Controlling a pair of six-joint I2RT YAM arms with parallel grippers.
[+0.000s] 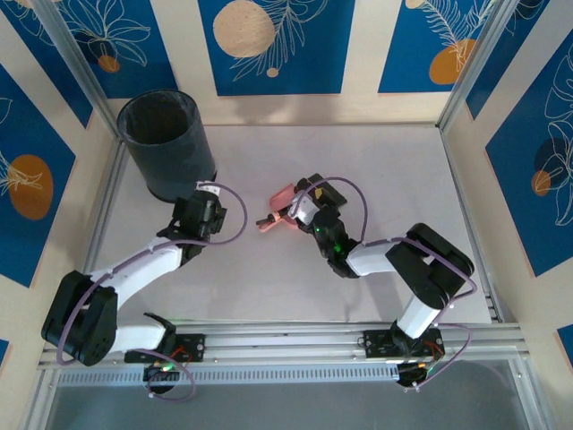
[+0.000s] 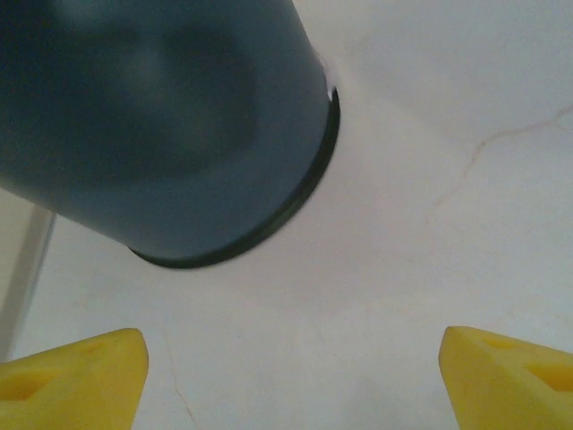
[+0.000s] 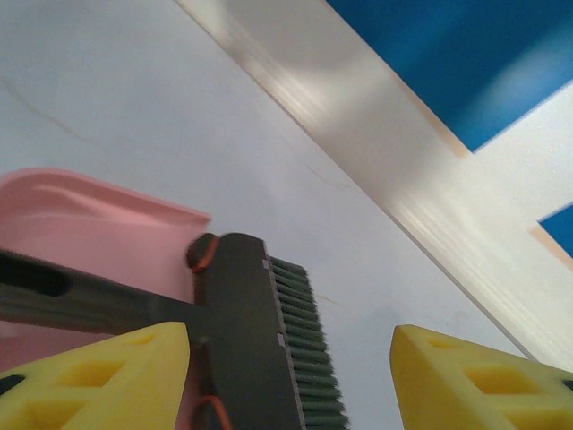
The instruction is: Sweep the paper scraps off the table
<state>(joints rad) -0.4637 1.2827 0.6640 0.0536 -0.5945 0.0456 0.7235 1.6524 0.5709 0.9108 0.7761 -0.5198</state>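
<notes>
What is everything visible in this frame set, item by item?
bin: one, dark blue-grey, upright at the far left of the table, just ahead of the left gripper
dustpan: one, pink, mid-table by the right gripper
brush: one, dark with green bristles and orange accents, lying against the dustpan
table: one, pale white-grey
rails: aluminium, along the table edges
walls: blue and cream, patterned, around three sides
arms: two, white and black, with purple cables, bases at the near edge
left gripper: yellow fingertips, open, facing the bin
right gripper: yellow fingertips, open, over the brush
</notes>
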